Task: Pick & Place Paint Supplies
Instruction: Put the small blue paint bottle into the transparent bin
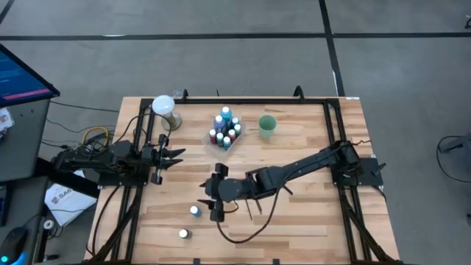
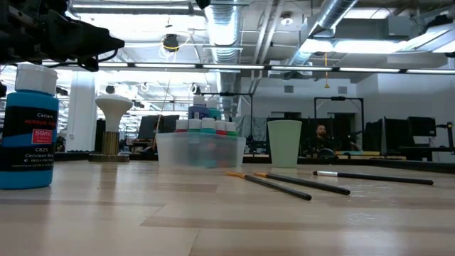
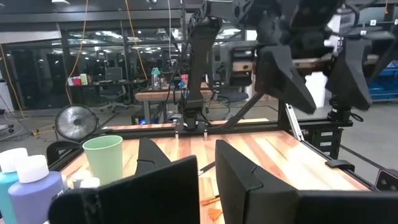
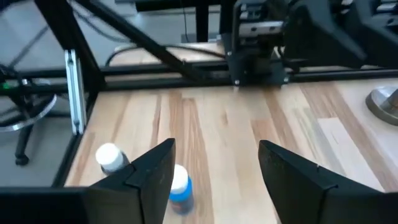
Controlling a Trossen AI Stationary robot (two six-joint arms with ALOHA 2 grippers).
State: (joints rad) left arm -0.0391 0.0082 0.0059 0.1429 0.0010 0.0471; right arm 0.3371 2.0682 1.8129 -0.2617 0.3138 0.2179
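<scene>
Target looks like the small blue bottle [image 4: 180, 190] w/ white cap, standing upright on the table [image 1: 309, 221] toward the near edge, left of centre. A second small bottle [image 4: 110, 157], white-capped, stands just beside it, closer to the near-left corner; the two are apart, not touching.

Handling, as a guess: light, rigid plastic, smooth and round, so easy to tip or squirt out of a pinch. Best taken low on the body, below the cap, fingers square across it. Cap alone is a poor hold.

Look: stubby, blue label/body, rounded white cap. The low view shows one such bottle [image 2: 27, 126] close up, printed acrylic label.

Right gripper [image 1: 215, 197] hangs over the mid-table just beside the blue bottle, fingers spread apart w/ nothing between them; bottle sits off to one finger's side, not yet centred.

Rest of the supplies: a cluster of capped bottles sits in the clear tray [image 1: 225, 129] near the far edge, centre; green cup [image 1: 266, 126] just beside it. Thin dark brushes [image 2: 281, 185] lie flat on the table.

Left gripper [image 1: 171, 156] waits by the left edge, fingers closed, empty.
</scene>
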